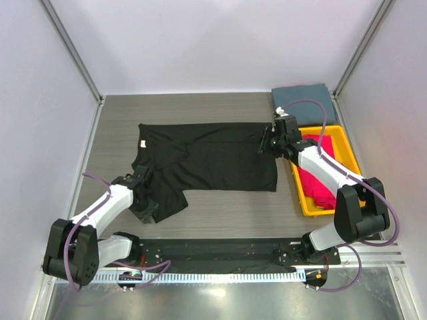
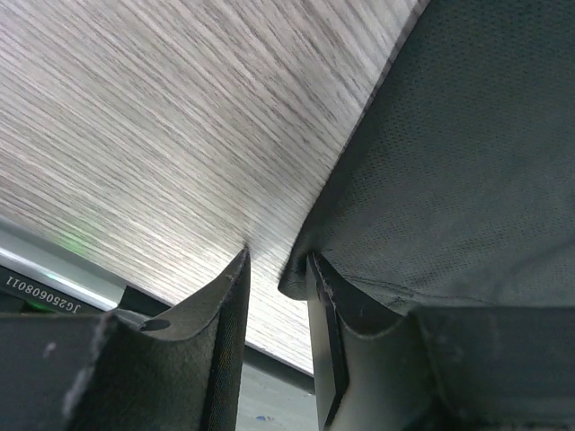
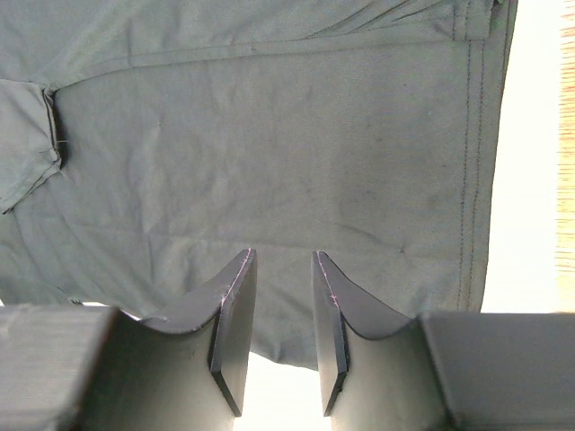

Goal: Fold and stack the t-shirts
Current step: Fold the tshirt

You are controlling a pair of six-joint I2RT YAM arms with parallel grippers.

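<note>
Spread t-shirt lies on the table, tray at its right, folded t-shirt behind tray.

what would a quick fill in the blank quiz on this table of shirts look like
1. The black cloth t-shirt lies spread on the wooden table with its small neck label at the ____ end.
2. The magenta-red cloth shirts lie in the ____ plastic tray.
3. The folded slate grey-blue shirt sits at the table's far ____ corner.

Missing words: left; yellow; right
</note>
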